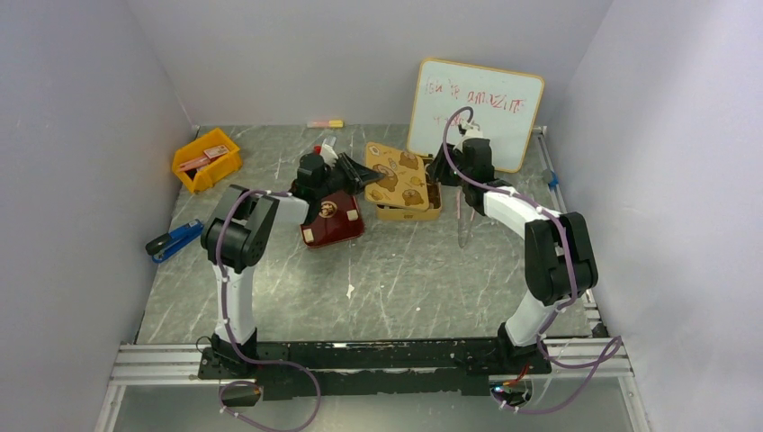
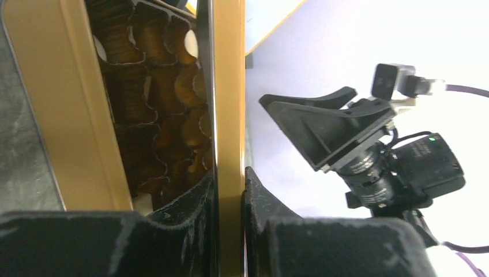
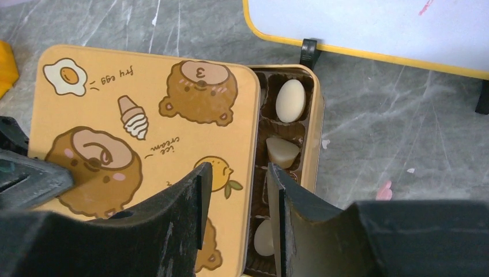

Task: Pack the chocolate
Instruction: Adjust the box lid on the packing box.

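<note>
Two arms work over a grey marbled surface (image 1: 405, 270).

Top view: the left hand (image 1: 367, 173) meets a gold square tin lid with bear pictures (image 1: 396, 173), which lies askew over the gold tin base (image 1: 409, 213). The dark red tray (image 1: 346, 229) just beside it carries pale tan chocolate pieces (image 1: 328, 210).

Left wrist view: the fingers (image 2: 173, 231) are clamped tight on the lid's rim. The brown fluted paper cups (image 2: 155, 104) below hold many pale pieces.

Right wrist view: the right hand (image 3: 236, 196) is slightly parted and grasps nothing. Three chocolate pieces sit in the uncovered column of cups.

Judged step: lid handling, with packing unfinished. The next move likely calls for setting the lid straight onto the tin base.
</note>
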Controlling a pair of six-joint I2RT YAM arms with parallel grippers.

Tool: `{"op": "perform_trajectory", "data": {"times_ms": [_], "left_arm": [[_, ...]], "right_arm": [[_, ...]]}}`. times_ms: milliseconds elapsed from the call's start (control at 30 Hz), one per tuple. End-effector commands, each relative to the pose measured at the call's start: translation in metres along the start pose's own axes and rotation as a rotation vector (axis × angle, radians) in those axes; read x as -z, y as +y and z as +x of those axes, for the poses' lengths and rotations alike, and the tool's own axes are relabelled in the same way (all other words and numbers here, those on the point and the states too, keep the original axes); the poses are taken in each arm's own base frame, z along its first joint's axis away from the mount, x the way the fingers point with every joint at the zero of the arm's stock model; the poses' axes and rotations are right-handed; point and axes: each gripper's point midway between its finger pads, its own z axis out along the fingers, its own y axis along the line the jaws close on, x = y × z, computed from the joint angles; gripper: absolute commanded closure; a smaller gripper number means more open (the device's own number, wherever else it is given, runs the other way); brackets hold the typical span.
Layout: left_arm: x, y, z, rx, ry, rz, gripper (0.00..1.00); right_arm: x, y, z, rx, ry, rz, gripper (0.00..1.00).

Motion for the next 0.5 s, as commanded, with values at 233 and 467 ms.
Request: {"op": "perform_trajectory", "data": {"times_ms": [233, 467], "left_arm": [[0.0065, -0.0378, -0.0026, 0.002, 0.023, 0.18, 0.95], [0.0033, -0.0366, 0.0034, 0.028, 0.028, 0.206, 0.95]], "right_arm": [[0.0128, 0.0035, -0.0211, 0.016, -0.084, 0.0, 0.56], [0.0146, 0.0018, -0.0199, 0.016, -0.088, 0.01, 0.56]]}}
